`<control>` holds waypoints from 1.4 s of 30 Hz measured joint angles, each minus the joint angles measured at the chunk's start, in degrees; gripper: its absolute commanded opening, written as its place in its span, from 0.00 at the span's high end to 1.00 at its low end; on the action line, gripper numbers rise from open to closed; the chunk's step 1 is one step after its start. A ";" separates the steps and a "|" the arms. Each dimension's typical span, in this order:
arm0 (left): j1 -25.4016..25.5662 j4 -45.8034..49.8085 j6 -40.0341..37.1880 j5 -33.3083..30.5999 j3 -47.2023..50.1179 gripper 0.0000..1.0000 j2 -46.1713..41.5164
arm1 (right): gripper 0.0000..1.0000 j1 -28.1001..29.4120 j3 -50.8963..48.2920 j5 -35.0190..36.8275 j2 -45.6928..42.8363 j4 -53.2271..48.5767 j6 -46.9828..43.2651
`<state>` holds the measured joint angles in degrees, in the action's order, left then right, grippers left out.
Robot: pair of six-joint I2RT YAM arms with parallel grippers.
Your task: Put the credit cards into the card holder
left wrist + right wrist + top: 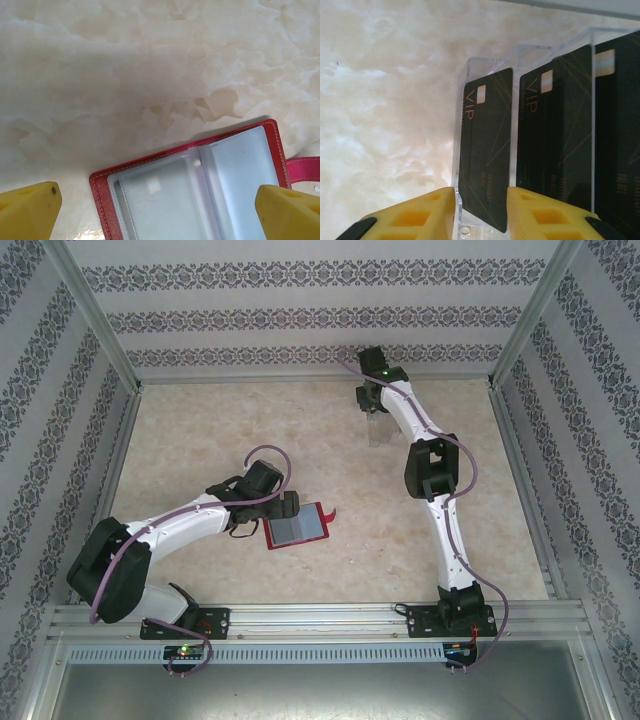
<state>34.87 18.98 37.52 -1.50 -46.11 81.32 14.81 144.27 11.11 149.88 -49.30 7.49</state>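
Note:
The card holder (297,527) lies open on the table, red with a grey inner pocket panel. My left gripper (288,504) hovers at its left end, open. In the left wrist view its yellow fingers (30,210) stand wide on either side of the card holder (225,170), whose clear pockets hold nothing. At the far back, my right gripper (374,402) points down at a clear rack (377,432). Black credit cards (487,150) stand in the rack's slots (461,125), with two more (555,135) to the right. The right gripper (481,205) is partly open and straddles the bottom of the leftmost card.
The card holder's red strap (333,513) sticks out at its right side. Aluminium rails (300,620) edge the table at the front, and patterned walls enclose it. Bare marble tabletop (200,430) lies between the rack and the card holder.

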 measured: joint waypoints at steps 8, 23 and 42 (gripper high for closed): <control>0.00 0.00 0.00 0.00 0.00 0.00 0.00 | 0.75 0.46 0.00 -0.28 0.31 -0.24 0.04; 0.00 -0.13 0.00 0.13 0.00 0.00 0.72 | 0.69 0.39 -0.50 0.22 -4.66 0.61 -0.09; 0.00 -0.13 -0.02 0.46 0.00 0.00 1.14 | 0.68 -2.47 0.48 3.02 -4.74 0.76 -0.44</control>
<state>34.87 18.85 37.50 -1.04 -46.11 82.46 12.34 144.75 14.13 145.14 -48.53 7.05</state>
